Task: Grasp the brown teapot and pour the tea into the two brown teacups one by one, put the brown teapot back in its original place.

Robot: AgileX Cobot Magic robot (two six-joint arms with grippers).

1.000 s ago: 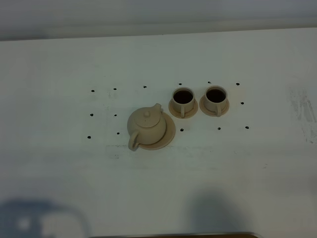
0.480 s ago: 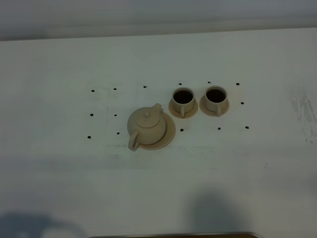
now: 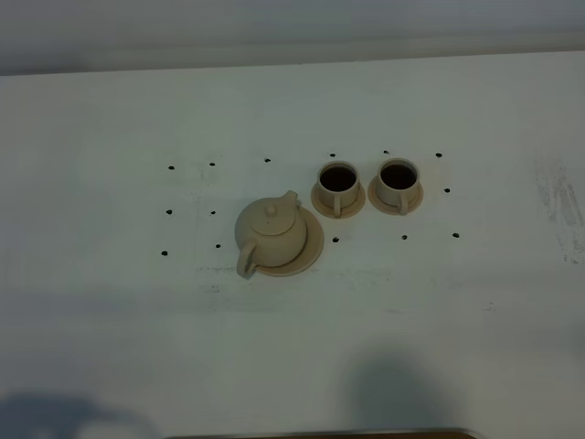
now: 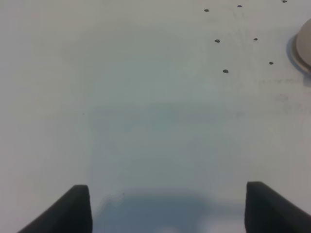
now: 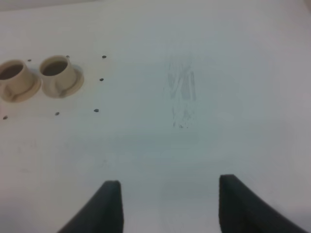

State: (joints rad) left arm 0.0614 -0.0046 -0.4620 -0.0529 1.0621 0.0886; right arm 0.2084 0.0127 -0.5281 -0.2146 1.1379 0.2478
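The brown teapot (image 3: 271,235) stands upright on its large round saucer (image 3: 311,245) at the table's middle, lid on, handle toward the front left. The two brown teacups stand to its right on small saucers, the left cup (image 3: 337,183) and the right cup (image 3: 398,180), both holding dark tea. They also show in the right wrist view, left cup (image 5: 13,77) and right cup (image 5: 56,73). The saucer's edge (image 4: 303,48) shows in the left wrist view. My left gripper (image 4: 167,206) and right gripper (image 5: 169,204) are open, empty, over bare table, far from the objects.
Small black dots (image 3: 170,212) mark the white table (image 3: 110,302) around the teapot and cups. A scuffed grey smear (image 3: 559,197) lies at the right. A dark edge (image 3: 329,433) runs along the front of the table.
The shadow at the front left of the table has shrunk and slid down toward the frame's corner. The teapot and cups have not moved.
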